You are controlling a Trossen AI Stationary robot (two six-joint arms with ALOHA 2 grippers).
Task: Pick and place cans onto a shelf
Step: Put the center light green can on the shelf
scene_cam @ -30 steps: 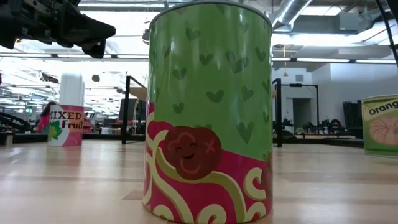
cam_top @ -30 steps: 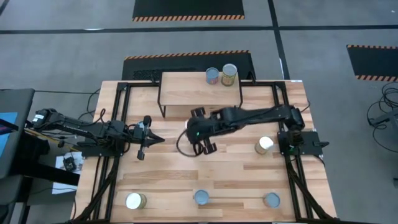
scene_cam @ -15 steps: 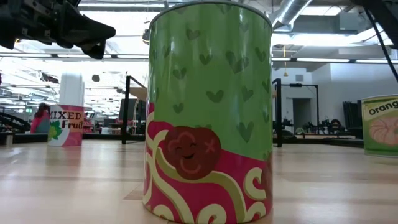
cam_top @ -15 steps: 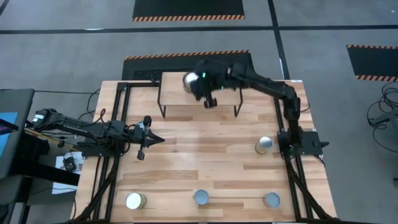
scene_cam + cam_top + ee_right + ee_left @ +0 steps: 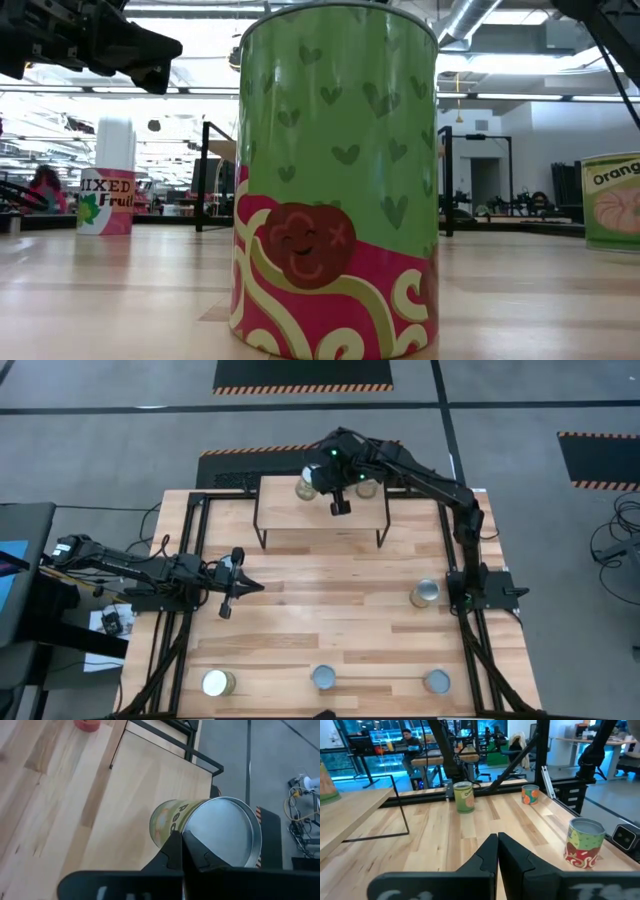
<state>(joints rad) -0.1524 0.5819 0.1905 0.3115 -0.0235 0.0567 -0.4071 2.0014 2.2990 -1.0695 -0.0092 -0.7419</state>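
Worked over a table [image 5: 330, 622] of pale glued wood strips, smooth and matt, edged with black metal rails. Found the shelf [image 5: 300, 520] at the far edge: a flat rectangular plank of light wood on thin black rod legs.

Reached across that plank with the right gripper [image 5: 181, 836], its dark angular fingers [image 5: 200, 852] pressed together into a wedge. Pinched only the thin raised rim of a pale-labelled can [image 5: 172, 822], a small smooth cylinder with a dull silvery round top and a yellow-green label. Held it over the far left part of the shelf, near a second can [image 5: 367, 487] half hidden under the arm. Showed its round top to the overhead camera: long axis near upright, top up, base toward the plank. Could not tell whether base and plank touched.

Parked the left gripper [image 5: 232, 588] over the table's left half, well apart from the shelf, both black fingers closed flat against each other, tips in the air, touching no can.

Left upright on the tabletop: a silvery-topped can [image 5: 425, 593] near the right arm's base, plus a near-left can [image 5: 218, 682], a near-middle can [image 5: 323, 678] and a near-right can [image 5: 436, 681] along the near edge. Saw, close at table height, a glossy green-and-pink can [image 5: 335, 180], upright, printed with hearts and a smiling face.
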